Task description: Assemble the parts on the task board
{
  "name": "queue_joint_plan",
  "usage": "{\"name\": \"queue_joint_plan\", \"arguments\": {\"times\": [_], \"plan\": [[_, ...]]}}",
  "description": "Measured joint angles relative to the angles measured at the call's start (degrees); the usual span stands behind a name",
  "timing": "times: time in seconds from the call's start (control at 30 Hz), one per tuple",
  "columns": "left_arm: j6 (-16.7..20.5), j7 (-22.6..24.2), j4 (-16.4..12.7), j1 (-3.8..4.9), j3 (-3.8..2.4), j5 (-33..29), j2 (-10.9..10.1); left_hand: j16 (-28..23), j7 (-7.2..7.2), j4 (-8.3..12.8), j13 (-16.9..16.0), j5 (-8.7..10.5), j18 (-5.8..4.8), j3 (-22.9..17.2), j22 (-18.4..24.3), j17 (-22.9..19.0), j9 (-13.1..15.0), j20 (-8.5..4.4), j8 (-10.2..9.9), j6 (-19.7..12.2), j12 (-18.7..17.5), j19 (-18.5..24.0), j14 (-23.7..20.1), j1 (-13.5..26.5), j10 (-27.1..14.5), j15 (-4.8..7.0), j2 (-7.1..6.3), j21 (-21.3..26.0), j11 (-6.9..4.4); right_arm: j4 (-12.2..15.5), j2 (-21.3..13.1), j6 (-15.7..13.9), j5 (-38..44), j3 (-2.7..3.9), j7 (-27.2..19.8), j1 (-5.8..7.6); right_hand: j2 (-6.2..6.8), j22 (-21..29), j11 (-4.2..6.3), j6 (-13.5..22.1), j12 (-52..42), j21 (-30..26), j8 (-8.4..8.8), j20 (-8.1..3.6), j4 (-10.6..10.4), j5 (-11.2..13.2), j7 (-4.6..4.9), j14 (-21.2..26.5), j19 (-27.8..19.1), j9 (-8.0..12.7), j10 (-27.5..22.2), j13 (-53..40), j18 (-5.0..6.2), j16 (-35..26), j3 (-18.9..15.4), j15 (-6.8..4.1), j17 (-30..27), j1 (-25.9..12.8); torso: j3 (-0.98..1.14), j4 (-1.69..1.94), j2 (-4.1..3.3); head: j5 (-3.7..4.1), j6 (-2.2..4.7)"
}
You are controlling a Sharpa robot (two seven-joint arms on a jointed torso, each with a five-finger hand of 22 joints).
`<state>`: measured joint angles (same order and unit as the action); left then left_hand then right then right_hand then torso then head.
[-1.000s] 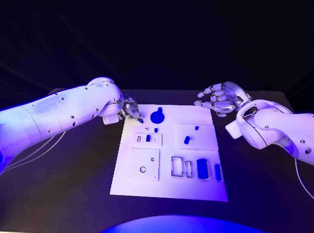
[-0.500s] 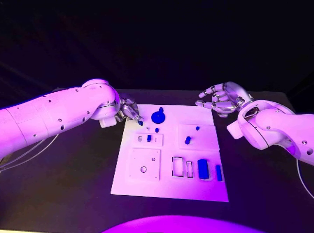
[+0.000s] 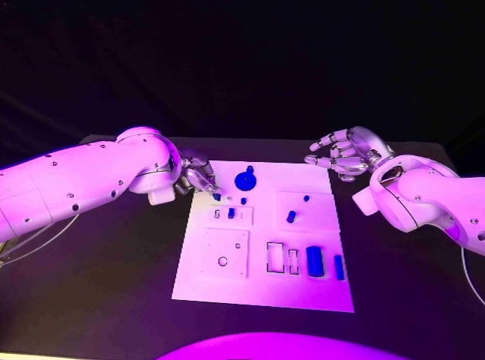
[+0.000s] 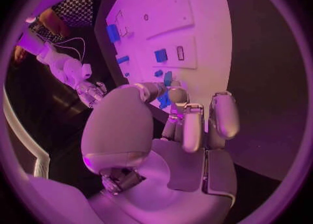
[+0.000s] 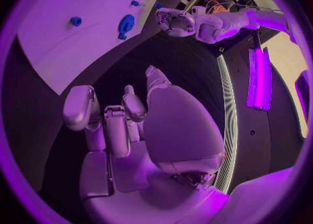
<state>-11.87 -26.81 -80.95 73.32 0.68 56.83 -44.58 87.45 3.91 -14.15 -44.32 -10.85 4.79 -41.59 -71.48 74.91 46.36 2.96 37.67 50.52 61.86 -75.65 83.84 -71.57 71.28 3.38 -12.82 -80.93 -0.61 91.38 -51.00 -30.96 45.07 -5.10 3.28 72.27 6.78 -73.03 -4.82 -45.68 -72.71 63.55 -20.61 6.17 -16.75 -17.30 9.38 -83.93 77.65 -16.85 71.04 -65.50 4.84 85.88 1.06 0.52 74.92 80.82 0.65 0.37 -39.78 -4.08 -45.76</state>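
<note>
Parts, small and blue, lie scattered on the white rectangular task board [image 3: 261,289] at the centre of the black table [image 3: 112,285] in the head view. Nearest the bottom of that frame, a blue rectangular block [image 3: 315,260] and a thin blue bar [image 3: 339,267] sit side by side at the board's lower right, beside two empty rectangular slots. Above them, right of centre, a short blue peg [image 3: 291,217] stands on a raised white panel. At the left centre, a small blue piece [image 3: 230,213] sits in another raised panel. Farther up, a round blue knob-like part [image 3: 244,180] rests near the board's top edge. The left hand [image 3: 199,177], at the board's upper left corner, has its fingers drawn together over a small blue part [image 3: 217,196]; the left wrist view shows this part [image 4: 166,99] pinched between thumb and fingertips, over the board surface. Whether it touches the board cannot be told. The right hand [image 3: 342,153] hangs off the board's upper right corner, well apart from every part, fingers loosely curled and separated, holding nothing; the right wrist view shows its palm [image 5: 124,125] over bare table beside the board's edge. Both white forearms cover the table's side margins.
</note>
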Motion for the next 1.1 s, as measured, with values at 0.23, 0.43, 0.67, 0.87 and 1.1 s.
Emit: {"name": "queue_joint_plan", "arguments": {"times": [0.23, 0.43, 0.67, 0.87, 1.1], "plan": [[0.2, 0.1, -1.7, -0.7, 0.15, 1.0, -1.0, 0.0, -0.2, 0.0, -0.2, 0.0, -0.01, 0.0, -0.2, 0.0, 0.0, -0.21, 0.0, 0.2, 0.2, -0.2, 0.0, 0.0, 0.0, 0.0, 0.0, 0.0, 0.0, 0.0, -0.1, 0.0, 0.0, 0.0, 0.0, -0.04, 0.0, 0.0, 0.0, 0.0, 0.0, 0.0, 0.0, 0.0, 0.0, 0.0, 0.0, 0.0, 0.0, 0.0, 0.0, 0.0, 0.0, 0.0, 0.0, 0.0, 0.0, 0.0, -0.05, 0.05, -0.01, -0.24, -0.09], [1.1, -0.1, -2.5, -1.79, 0.35, 1.8, -1.4, 0.0, -0.02, 0.0, -0.5, 0.0, -0.01, 0.0, -0.3, 0.0, 0.0, -0.21, 0.0, 0.4, 0.2, -0.2, 0.0, 0.0, 0.0, 0.0, 0.0, 0.0, 0.01, 0.0, -0.1, 0.0, 0.0, 0.0, 0.0, -0.11, 0.0, 0.0, 0.0, 0.0, 0.0, 0.0, 0.0, 0.0, 0.0, 0.0, 0.0, 0.0, 0.0, 0.0, 0.0, 0.0, 0.0, 0.0, 0.0, 0.0, 0.0, 0.0, -0.03, 0.03, -0.07, -0.41, -0.1], [2.5, -0.3, -3.5, -2.8, 0.42, 3.3, -1.6, 0.0, -0.06, 0.0, -0.7, -0.34, 0.0, 0.0, -0.5, 0.0, 0.1, -0.21, 0.0, 0.4, 0.4, -0.2, 0.2, 0.2, 0.4, 0.2, -0.15, -0.2, -0.01, 0.0, -0.3, 0.0, 0.0, 0.0, 0.0, -0.21, 0.0, 0.0, 0.0, 0.0, 0.0, 0.0, 0.0, 0.0, 0.0, 0.0, 0.0, 0.0, 0.0, 0.0, 0.0, 0.0, 0.0, 0.0, 0.0, 0.0, 0.0, 0.0, -0.03, -0.08, -0.1, -0.46, -0.18], [3.5, -0.5, -4.2, -3.29, 0.56, 4.7, -1.8, 0.0, -0.24, 0.0, -0.8, -0.37, 0.0, 0.0, -0.7, 0.0, 0.1, -0.2, 0.0, 0.6, 0.4, -0.6, 0.2, 0.2, 0.4, 0.2, -0.15, -0.2, -0.01, 0.1, -0.4, -0.1, 0.0, 0.0, 0.0, -0.23, 0.0, 0.0, 0.0, 0.0, 0.0, 0.0, 0.0, 0.0, 0.0, 0.0, 0.0, 0.0, 0.0, 0.1, 0.0, 0.0, 0.0, 0.0, 0.0, 0.0, 0.0, 0.0, 0.05, -0.1, -0.11, -0.47, -0.21], [4.5, -0.8, -5.0, -3.94, 0.68, 6.1, -2.2, 0.0, -0.23, 0.0, -0.8, -0.7, 0.0, 0.0, -1.0, 0.0, 0.4, -0.21, 0.2, 0.6, 0.4, -0.6, 0.2, 0.4, 0.4, 0.2, -0.37, -0.5, 0.0, 0.1, -0.5, -0.1, 0.0, 0.0, -0.1, -0.24, 0.0, 0.0, 0.0, 0.0, 0.0, 0.0, 0.0, 0.0, 0.0, 0.0, 0.0, 0.0, 0.0, 0.1, 0.0, 0.0, 0.0, 0.0, 0.0, 0.0, 0.0, 0.0, 0.07, -0.1, -0.11, -0.41, -0.26]]}}
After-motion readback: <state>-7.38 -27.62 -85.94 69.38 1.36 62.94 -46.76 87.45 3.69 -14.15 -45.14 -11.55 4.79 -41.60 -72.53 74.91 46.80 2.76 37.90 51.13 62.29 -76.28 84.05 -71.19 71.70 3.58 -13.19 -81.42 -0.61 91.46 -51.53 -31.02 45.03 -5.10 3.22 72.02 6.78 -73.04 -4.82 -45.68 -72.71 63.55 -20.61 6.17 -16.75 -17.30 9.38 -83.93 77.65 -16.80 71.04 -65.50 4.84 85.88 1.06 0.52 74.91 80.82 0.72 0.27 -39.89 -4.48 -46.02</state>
